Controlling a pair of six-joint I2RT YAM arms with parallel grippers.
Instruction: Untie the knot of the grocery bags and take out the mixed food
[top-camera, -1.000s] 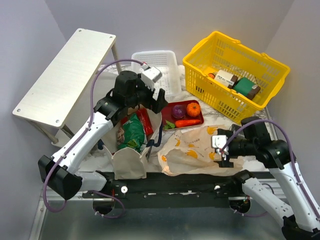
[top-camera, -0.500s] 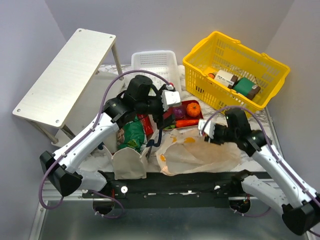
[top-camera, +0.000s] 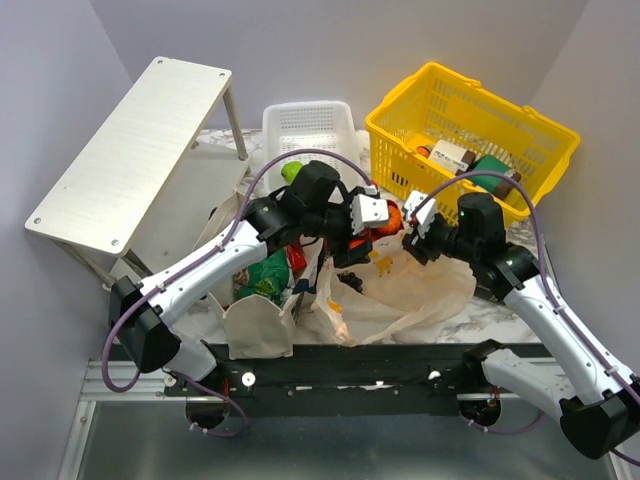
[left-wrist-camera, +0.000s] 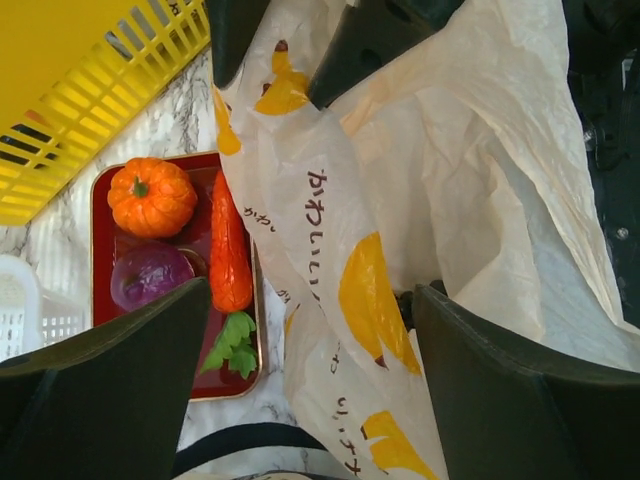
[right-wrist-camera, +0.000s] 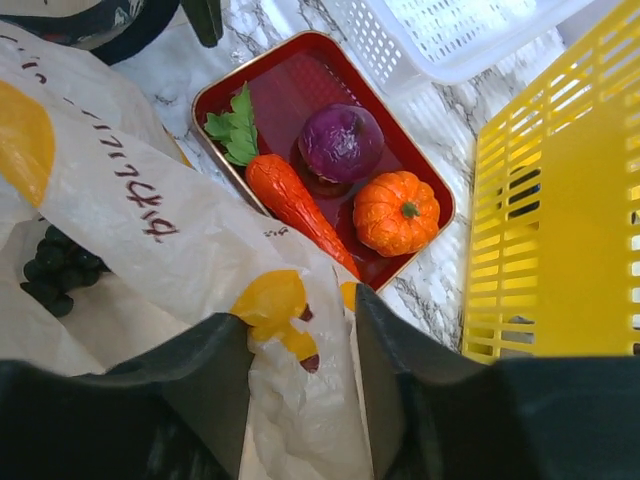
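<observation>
The thin peach-cream plastic bag (top-camera: 400, 290) printed with orange fruit lies at mid-table, its upper edge pulled up. My right gripper (top-camera: 411, 243) (right-wrist-camera: 300, 340) is half open around a bunched fold of that edge. My left gripper (top-camera: 352, 250) (left-wrist-camera: 310, 340) stands wide open around a strip of the bag (left-wrist-camera: 340, 260), its fingers apart from the plastic. Dark grapes (right-wrist-camera: 45, 270) show through the bag. The knot does not show. The canvas tote (top-camera: 258, 325) stands to the left with a green snack bag (top-camera: 265, 275) in it. A small orange (right-wrist-camera: 397, 212) pumpkin, purple onion (right-wrist-camera: 340, 142) and carrot (right-wrist-camera: 290, 200) lie on the red tray (right-wrist-camera: 250, 75).
A yellow basket (top-camera: 400, 115) holding boxes stands at the back right, close behind the red tray. A white basket (top-camera: 310, 125) is at the back centre and a white shelf (top-camera: 130, 140) at the left. The two grippers are very near each other over the bag.
My left arm has swung right from over the tote to the plastic bag. My right gripper moved up and left and is now half open around the bag's edge.
</observation>
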